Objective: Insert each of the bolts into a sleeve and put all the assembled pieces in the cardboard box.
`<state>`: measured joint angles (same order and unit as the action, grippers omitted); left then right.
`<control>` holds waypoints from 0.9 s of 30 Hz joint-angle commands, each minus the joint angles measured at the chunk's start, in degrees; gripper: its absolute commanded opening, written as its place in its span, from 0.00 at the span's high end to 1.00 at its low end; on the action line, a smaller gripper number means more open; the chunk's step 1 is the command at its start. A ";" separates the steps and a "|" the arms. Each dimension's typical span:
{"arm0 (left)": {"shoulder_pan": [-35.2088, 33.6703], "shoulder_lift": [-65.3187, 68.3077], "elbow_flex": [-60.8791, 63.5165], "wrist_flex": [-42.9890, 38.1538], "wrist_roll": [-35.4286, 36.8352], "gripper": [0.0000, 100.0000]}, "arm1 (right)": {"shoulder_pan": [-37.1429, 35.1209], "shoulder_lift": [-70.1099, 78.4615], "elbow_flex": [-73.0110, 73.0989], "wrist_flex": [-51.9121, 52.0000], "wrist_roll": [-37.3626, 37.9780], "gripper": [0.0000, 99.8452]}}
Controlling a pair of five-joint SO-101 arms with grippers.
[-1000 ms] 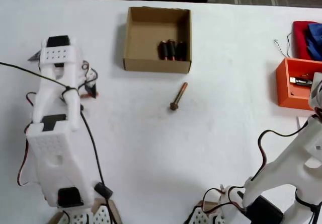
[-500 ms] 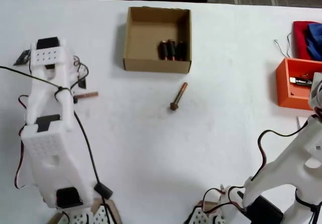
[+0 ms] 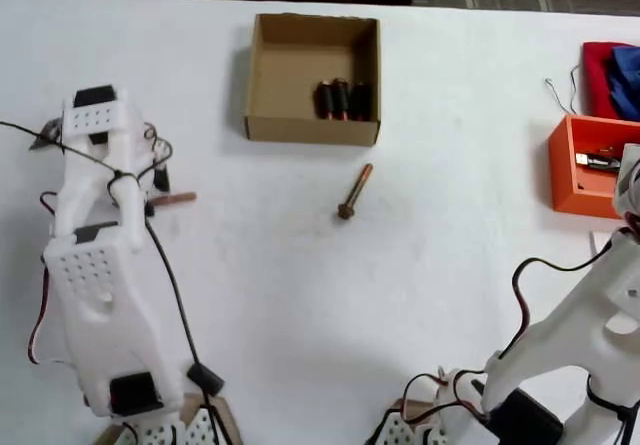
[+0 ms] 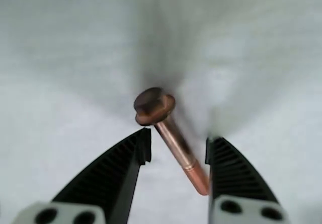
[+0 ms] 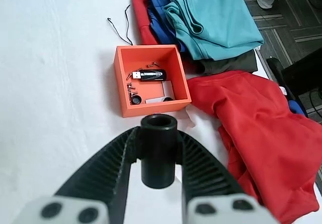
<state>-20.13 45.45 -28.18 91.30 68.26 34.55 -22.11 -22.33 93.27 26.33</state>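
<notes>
Mid-assembly: right gripper (image 5: 158,136) is clenched on a sleeve (image 5: 158,158), held upright. Left gripper (image 4: 177,139) is released astride a bolt (image 4: 155,105) that looks to be lying on the desk (image 3: 300,295), jaws either side, not pinching. Next I'd close on the shank, then line it up with the sleeve bore; a second bolt (image 3: 354,191) waits near the box (image 3: 262,75) holding finished pieces (image 3: 343,99).

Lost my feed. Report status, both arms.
Left gripper open, a bolt on the table between its fingers. Right gripper shut on a sleeve. Second bolt loose by the box, pieces inside. Nothing in the way.
</notes>
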 commanded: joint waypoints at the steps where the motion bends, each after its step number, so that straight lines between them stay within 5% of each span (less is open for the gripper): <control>1: -1.41 2.90 -1.36 -0.70 0.00 0.79 | 0.13 -1.98 -2.37 -1.10 0.44 0.98; 8: 0.00 5.10 -2.15 -2.29 -7.56 0.79 | 0.13 -1.98 -2.37 -1.19 0.44 0.98; 16: 3.34 5.71 -18.07 -2.81 -39.65 0.91 | 0.13 -1.98 -2.37 -1.19 0.44 0.98; 27: 7.38 5.80 -23.96 -0.97 -58.55 0.97 | 0.22 -1.98 -2.55 -1.10 0.44 0.98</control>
<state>-13.63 51.78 -49.54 89.27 15.52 34.64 -22.11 -22.33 93.27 26.33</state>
